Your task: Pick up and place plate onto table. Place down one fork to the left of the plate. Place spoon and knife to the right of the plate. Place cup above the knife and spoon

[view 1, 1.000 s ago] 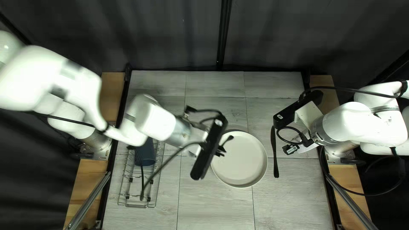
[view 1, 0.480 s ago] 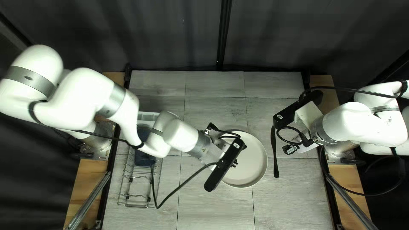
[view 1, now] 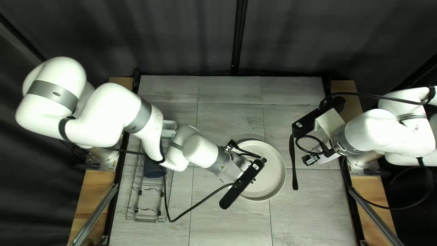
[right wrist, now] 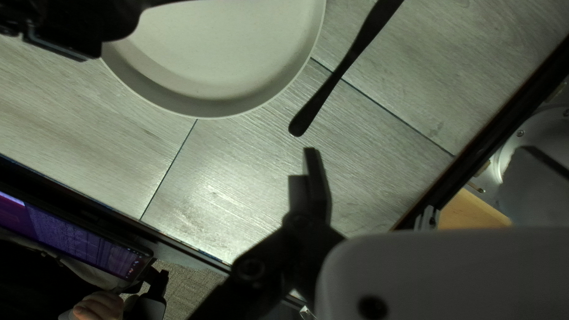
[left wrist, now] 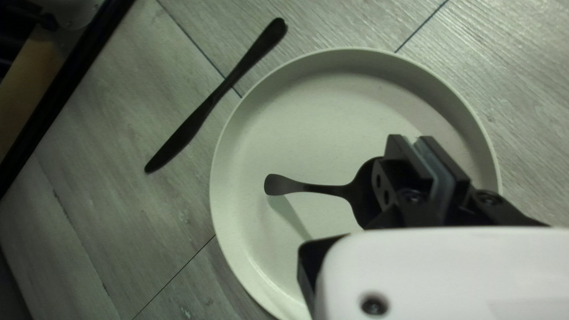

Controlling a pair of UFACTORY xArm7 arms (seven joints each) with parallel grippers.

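Grey wood-look boards under a dark curtain. Pale plate [view 1: 273, 171] down on the table; dark knife [view 1: 293, 164] lies to its right, just beside, not touching.

Left gripper [view 1: 252, 180] over the plate's left part. In its own wrist view the fingers are drawn nearly together, clamped on the dark spoon [left wrist: 320, 188] at the bowl end; one finger hides part of the bowl. Handle sticks out free over the plate, shadow falling on the plate's inside.

Right gripper [view 1: 327, 159] near the table's right side, to the right of the knife. Its wrist view shows one black finger [right wrist: 318, 186], with bare boards along its inner side and nothing against it. The other finger is hidden; the pair stand apart, holding nothing visible. Knife end lies just ahead of the finger, apart from it.

Blue cup [view 1: 154, 169] in the wire rack [view 1: 146, 200], left side of the top left view. Person's hand [right wrist: 99, 306] beside a monitor [right wrist: 77, 237], beyond the table edge.
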